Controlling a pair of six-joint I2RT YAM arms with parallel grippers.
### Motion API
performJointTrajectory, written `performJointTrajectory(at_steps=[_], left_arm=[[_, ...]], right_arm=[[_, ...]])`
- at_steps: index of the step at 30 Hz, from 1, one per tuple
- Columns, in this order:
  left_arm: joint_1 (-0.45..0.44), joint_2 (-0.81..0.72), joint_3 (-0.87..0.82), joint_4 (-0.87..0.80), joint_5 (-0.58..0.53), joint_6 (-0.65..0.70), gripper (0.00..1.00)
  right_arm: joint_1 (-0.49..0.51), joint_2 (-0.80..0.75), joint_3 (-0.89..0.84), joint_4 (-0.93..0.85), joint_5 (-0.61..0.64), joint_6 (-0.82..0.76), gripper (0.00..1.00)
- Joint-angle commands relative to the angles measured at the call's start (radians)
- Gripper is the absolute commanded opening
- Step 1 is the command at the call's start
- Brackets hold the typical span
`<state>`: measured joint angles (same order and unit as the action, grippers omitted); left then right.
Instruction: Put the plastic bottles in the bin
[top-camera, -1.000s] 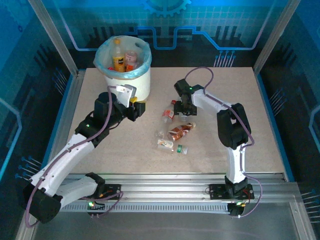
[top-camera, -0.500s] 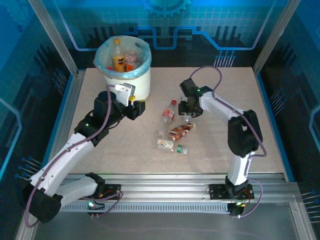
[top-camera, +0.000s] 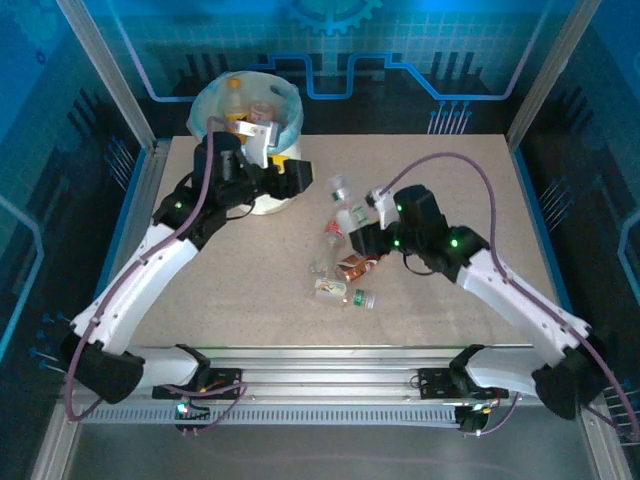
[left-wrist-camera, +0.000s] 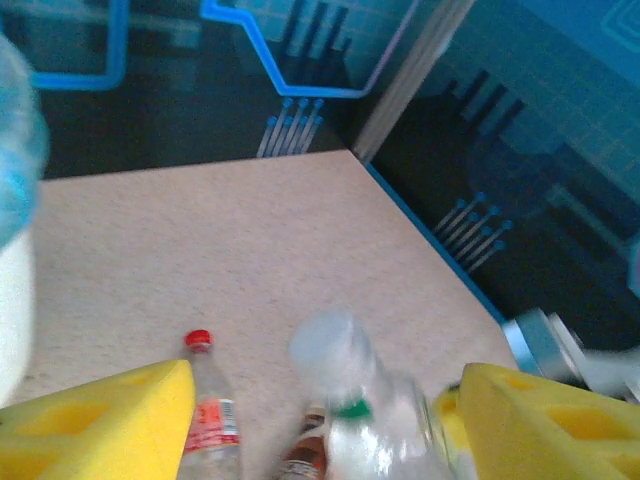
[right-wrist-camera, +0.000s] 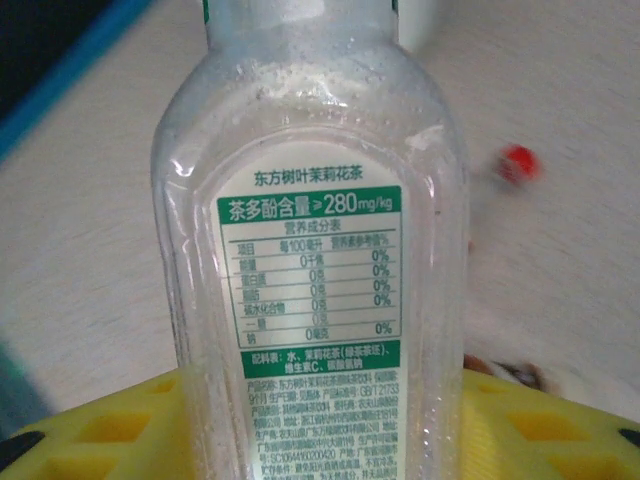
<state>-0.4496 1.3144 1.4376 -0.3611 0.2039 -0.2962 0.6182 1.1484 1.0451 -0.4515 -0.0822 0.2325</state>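
Observation:
My right gripper (top-camera: 362, 222) is shut on a clear plastic bottle (top-camera: 348, 205) with a green-and-white label (right-wrist-camera: 310, 262), held tilted above the table with its pale cap (top-camera: 337, 185) pointing away. In the right wrist view the yellow pads (right-wrist-camera: 90, 432) press on its sides. My left gripper (top-camera: 286, 177) hangs open beside the bin (top-camera: 281, 112), a white bucket with a light-blue liner and bottles inside. Its yellow fingers (left-wrist-camera: 100, 420) stand wide apart with nothing between them. On the table lie a red-capped bottle (top-camera: 330, 236), a crushed orange-labelled bottle (top-camera: 358, 265) and a green-capped one (top-camera: 340, 293).
Metal frame posts (top-camera: 110, 75) and blue panels wall in the beige table (top-camera: 220, 270). The left arm's links run down the left side and the right arm stretches along the right. A rail (top-camera: 330, 365) runs along the near edge.
The right arm swung out low and lifted the green-labelled bottle off the pile, its jaws closing on it. The left gripper rose a little beside the bin's upper part and opened wider.

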Motion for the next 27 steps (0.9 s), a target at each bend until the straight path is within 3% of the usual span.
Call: performJointTrajectory(at_steps=[1, 10, 15, 22, 27], left_arm=[[-0.007, 0.079, 0.093, -0.119, 0.114, -0.094, 0.71], [-0.006, 0.023, 0.038, -0.057, 0.242, -0.213, 0.64], [-0.007, -0.02, 0.029, -0.07, 0.286, -0.236, 0.71], [-0.006, -0.045, 0.011, -0.135, 0.365, -0.193, 0.72], [-0.007, -0.049, -0.005, -0.163, 0.362, -0.17, 0.61]], right_arm=[[0.048, -0.083, -0.048, 0.163, -0.111, -0.088, 0.55], [0.086, -0.137, -0.051, 0.209, -0.146, -0.103, 0.53], [0.097, -0.136, -0.042, 0.212, -0.155, -0.098, 0.53], [0.111, -0.121, -0.043, 0.219, -0.147, -0.095, 0.53], [0.119, -0.113, -0.054, 0.243, -0.181, -0.109, 0.53]])
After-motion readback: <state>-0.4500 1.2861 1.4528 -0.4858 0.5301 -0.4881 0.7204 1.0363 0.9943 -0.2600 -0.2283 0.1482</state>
